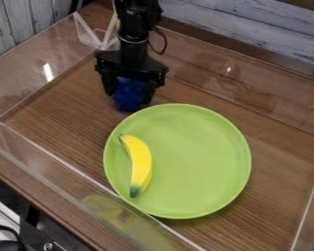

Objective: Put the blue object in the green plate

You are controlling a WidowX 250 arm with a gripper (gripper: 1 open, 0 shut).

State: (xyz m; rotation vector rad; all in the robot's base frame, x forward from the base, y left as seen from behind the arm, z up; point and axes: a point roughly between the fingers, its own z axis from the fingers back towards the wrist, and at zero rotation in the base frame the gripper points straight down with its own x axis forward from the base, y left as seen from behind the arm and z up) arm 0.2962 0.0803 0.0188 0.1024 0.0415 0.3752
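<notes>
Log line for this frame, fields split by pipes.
claw: down at blue object, grip unclear | green plate: blue object not on it | banana: on plate's left side in view

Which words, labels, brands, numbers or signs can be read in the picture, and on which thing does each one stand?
No readable text: none shows on the green plate, the banana or the blue object.
The dark machine parts in the lower left corner are too small and blurred to tell.
</notes>
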